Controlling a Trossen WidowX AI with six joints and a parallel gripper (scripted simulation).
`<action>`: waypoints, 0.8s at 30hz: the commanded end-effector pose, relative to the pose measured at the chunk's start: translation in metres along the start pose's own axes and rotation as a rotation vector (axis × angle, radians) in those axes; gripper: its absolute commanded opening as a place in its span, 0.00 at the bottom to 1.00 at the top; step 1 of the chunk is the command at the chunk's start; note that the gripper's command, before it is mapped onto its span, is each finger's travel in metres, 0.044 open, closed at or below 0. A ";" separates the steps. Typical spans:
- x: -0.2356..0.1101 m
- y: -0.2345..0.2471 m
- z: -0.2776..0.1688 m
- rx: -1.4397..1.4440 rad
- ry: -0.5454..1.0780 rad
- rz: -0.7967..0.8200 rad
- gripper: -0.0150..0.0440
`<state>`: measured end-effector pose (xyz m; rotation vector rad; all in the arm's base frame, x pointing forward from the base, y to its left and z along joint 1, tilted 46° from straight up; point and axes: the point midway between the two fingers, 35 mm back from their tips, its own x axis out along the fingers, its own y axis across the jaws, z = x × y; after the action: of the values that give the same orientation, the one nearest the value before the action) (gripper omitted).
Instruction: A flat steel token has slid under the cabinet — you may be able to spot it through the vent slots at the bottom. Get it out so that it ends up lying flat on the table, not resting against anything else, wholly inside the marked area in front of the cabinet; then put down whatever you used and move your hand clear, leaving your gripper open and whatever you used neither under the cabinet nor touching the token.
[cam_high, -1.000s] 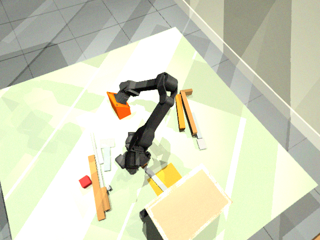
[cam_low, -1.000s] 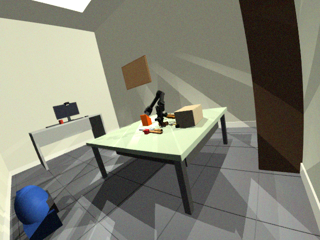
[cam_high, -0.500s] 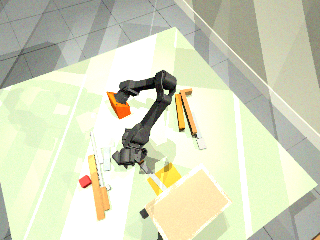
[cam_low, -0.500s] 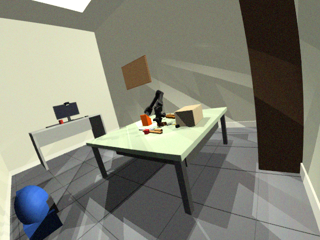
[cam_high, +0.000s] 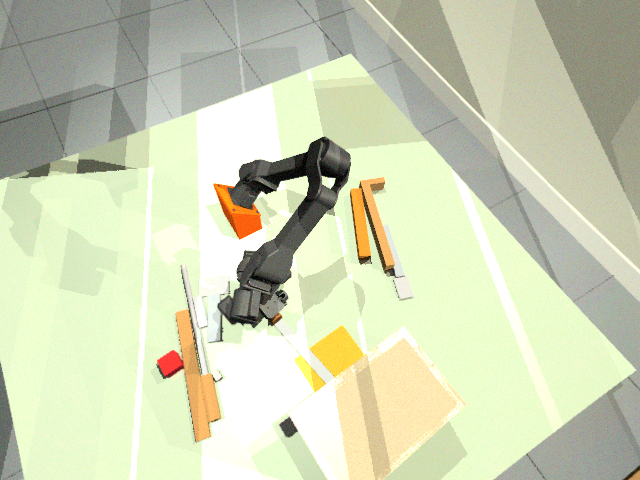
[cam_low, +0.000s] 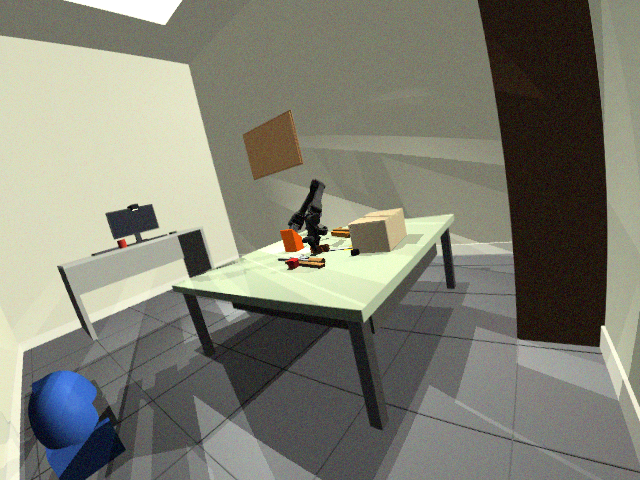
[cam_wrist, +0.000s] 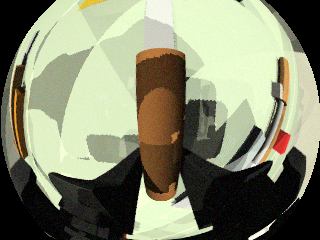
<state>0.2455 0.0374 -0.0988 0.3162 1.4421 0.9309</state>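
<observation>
On a pale green table (cam_high: 542, 330), the gripper (cam_high: 272, 313) is clamped partway shut on the brown wooden handle (cam_wrist: 160, 127) of a stick (cam_high: 302, 345) whose flat grey blade crosses the yellow marked area (cam_high: 338, 351) toward the tan cabinet (cam_high: 398, 403) beyond its tip. The steel token cannot be seen. The dark jointed arm (cam_high: 305, 217) folds down from its orange base (cam_high: 245, 219). Wooden bars (cam_high: 193, 372) and a red block (cam_high: 169, 363) lie beside the gripper.
</observation>
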 end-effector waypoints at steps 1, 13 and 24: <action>0.001 0.000 -0.009 0.002 0.003 0.002 0.25; 0.000 -0.002 -0.016 0.005 0.000 0.000 0.25; -0.001 -0.002 -0.016 0.086 0.001 0.000 0.25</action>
<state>0.2307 0.0307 -0.1020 0.3598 1.4699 0.8927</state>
